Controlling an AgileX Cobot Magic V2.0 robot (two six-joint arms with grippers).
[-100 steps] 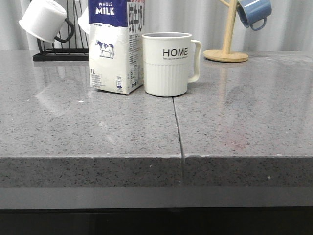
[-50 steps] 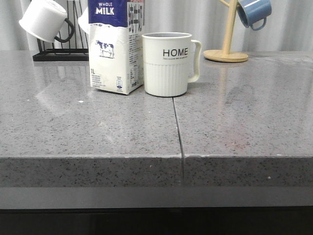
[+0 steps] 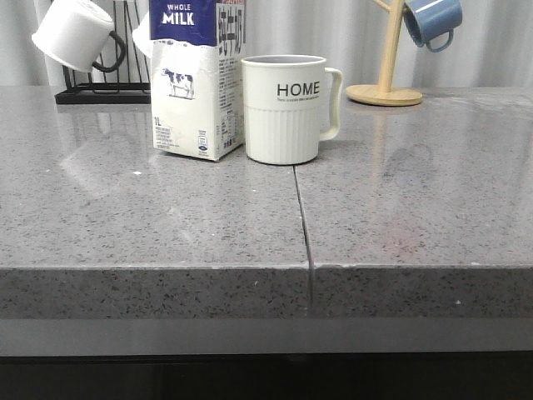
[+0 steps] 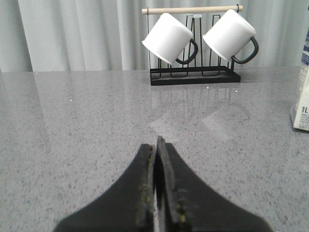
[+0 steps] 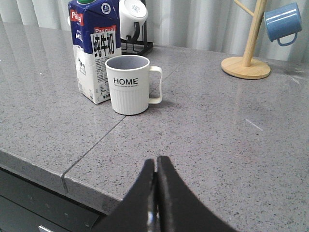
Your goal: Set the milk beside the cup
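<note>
The milk, a tall white carton with a dark blue top, stands upright on the grey counter just left of the cup, a cream ribbed mug lettered "HOME"; their sides almost touch. The right wrist view shows both, milk and cup, well beyond my right gripper, which is shut and empty near the counter's front edge. My left gripper is shut with nothing in it, low over bare counter; only a sliver of the milk shows at that view's edge. Neither gripper appears in the front view.
A black wire rack holds two white mugs with black handles behind the milk. A wooden mug tree with a blue mug stands at the back right. A seam runs through the counter toward its front edge.
</note>
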